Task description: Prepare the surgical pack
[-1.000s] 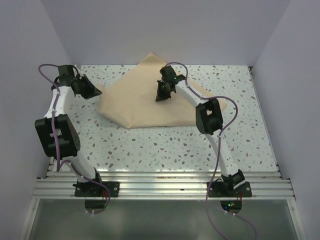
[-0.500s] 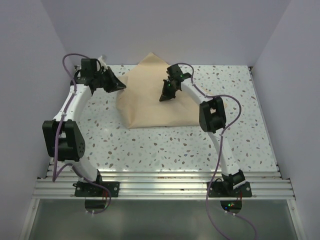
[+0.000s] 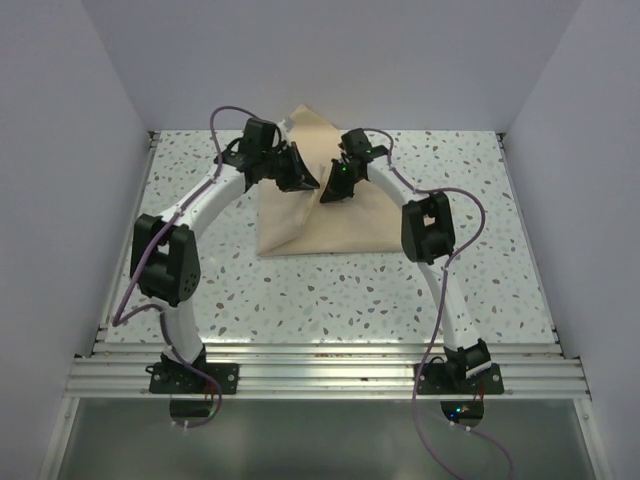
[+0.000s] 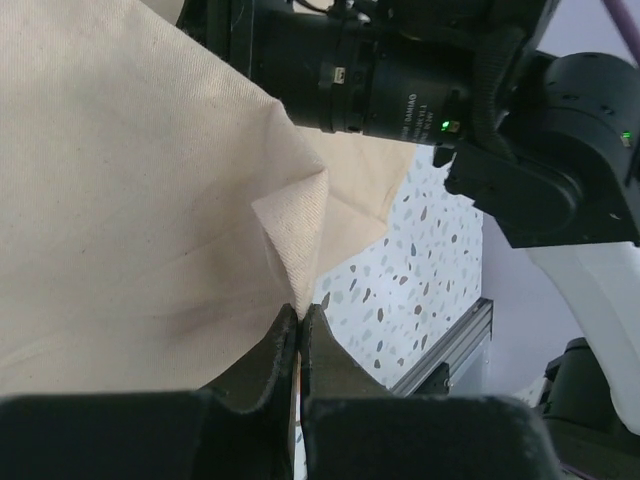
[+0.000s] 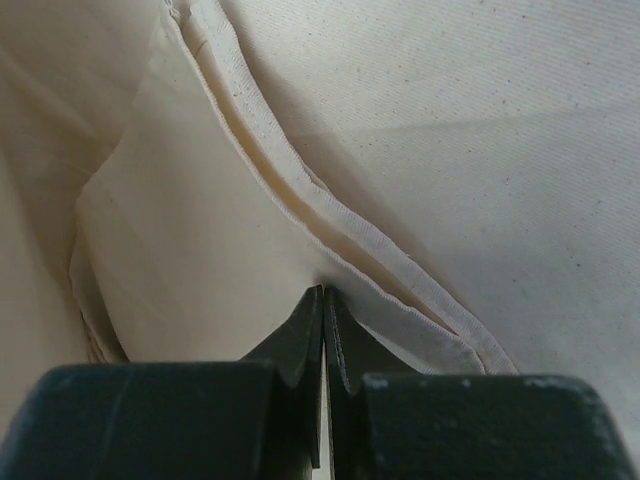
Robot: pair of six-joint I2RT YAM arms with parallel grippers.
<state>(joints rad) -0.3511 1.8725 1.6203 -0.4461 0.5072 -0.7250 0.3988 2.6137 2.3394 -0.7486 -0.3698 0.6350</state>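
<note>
1. Left gripper [image 3: 297,178]: jaws pressed together, pinching a corner of the fabric sheet [image 3: 330,225]. In the wrist view that corner stands up from the fingertips [image 4: 283,335].
2. Fabric sheet: lies folded at the far centre of the bench [image 3: 350,295], long axis across it, directly under both grippers. The left arm holds the free flap, so the fold is judged to run rightward.
3. Right gripper [image 3: 336,190]: just beside the left, jaws closed, apparently nipping a hemmed fold. It stands in the flap's path, so contact between the arms is the hazard.
</note>
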